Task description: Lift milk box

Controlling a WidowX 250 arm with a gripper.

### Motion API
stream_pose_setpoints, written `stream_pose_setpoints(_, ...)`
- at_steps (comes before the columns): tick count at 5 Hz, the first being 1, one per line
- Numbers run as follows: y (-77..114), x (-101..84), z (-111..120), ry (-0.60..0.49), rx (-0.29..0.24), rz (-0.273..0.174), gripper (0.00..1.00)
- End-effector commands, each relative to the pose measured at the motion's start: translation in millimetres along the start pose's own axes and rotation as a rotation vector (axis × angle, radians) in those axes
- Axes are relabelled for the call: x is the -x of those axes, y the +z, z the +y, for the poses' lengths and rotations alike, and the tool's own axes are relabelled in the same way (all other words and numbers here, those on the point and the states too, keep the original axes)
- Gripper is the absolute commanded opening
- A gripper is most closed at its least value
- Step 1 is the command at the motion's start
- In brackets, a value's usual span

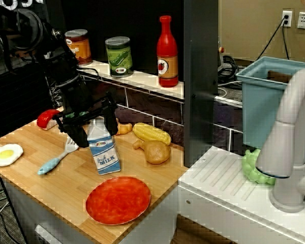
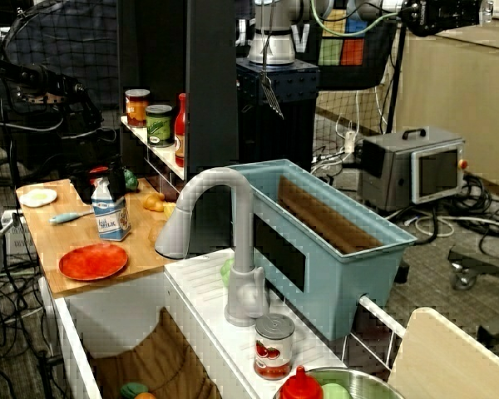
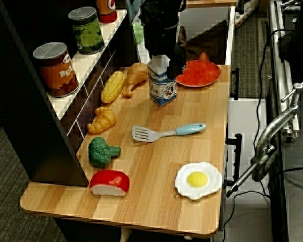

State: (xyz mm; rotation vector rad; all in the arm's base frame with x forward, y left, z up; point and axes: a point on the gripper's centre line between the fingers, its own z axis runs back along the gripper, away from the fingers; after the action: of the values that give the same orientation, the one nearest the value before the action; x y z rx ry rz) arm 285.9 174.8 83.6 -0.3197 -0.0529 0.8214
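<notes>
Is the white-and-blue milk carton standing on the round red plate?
No. The white-and-blue milk carton stands upright on the bare wooden counter, apart from the round red plate in front of it.

At the frame's centre the milk box (image 1: 103,150) is white on top and light blue below, with dark "MILK" lettering; the black gripper (image 1: 89,123) sits around its top. Lower centre, the plate (image 1: 118,200) is orange-red. Left, the spatula (image 1: 58,158) has a pale blue handle and grey blade, and the fried egg (image 1: 5,154) is white with a yellow yolk. Upper centre, the bottle (image 1: 167,52) is red with a yellow label. The countertop (image 1: 66,188) shows light wood grain.
</notes>
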Motion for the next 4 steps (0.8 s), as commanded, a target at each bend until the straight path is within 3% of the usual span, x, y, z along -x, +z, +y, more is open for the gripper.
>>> stream_pose_setpoints(1,0.7,-6.6,-0.2,-0.044,-0.002,-0.002,0.00)
stream_pose_setpoints(3,22.1,-5.8,-7.4,-0.082,0.009,0.027,0.00)
stream_pose_setpoints(4,47.6,-4.8,-17.1,-0.130,0.016,0.037,0.00)
